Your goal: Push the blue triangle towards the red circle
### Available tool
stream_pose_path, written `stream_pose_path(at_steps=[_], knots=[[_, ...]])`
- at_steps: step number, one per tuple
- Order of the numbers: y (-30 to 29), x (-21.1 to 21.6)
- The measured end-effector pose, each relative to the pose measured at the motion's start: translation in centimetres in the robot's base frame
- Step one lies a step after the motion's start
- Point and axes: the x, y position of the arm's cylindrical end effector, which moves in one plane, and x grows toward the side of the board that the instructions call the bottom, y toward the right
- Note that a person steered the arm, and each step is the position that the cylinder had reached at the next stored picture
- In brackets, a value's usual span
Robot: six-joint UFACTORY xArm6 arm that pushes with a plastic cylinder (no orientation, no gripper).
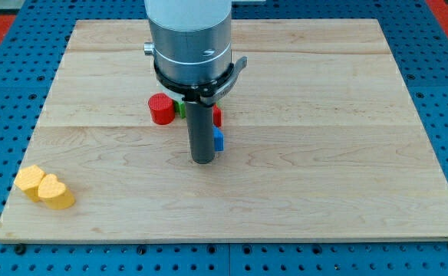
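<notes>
Blue triangular block [219, 140] is observed mostly hidden, touching my tip [202, 160] on the view's right; the red round block [161, 109] lies up-left. No jaws are fitted. Risk: the block may be slipped past or lost unseen.

Blocks [163, 109] on wooden board [324, 176]

No text, label, brand, number or sign can be read anywhere here: not on the blocks, not on the table, not on the arm.

Bright, even light; seemingly sharp.
</notes>
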Motion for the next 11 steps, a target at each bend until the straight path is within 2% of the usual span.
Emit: stream_pose_path(at_steps=[1, 3, 5, 7, 8, 9, 11], knots=[[4.5, 0.6], [6.3, -2.0], [-0.3, -2.9], [-0.9, -2.9], [-0.2, 1.1], [-2.5, 1.3], [-2.5, -3.7]])
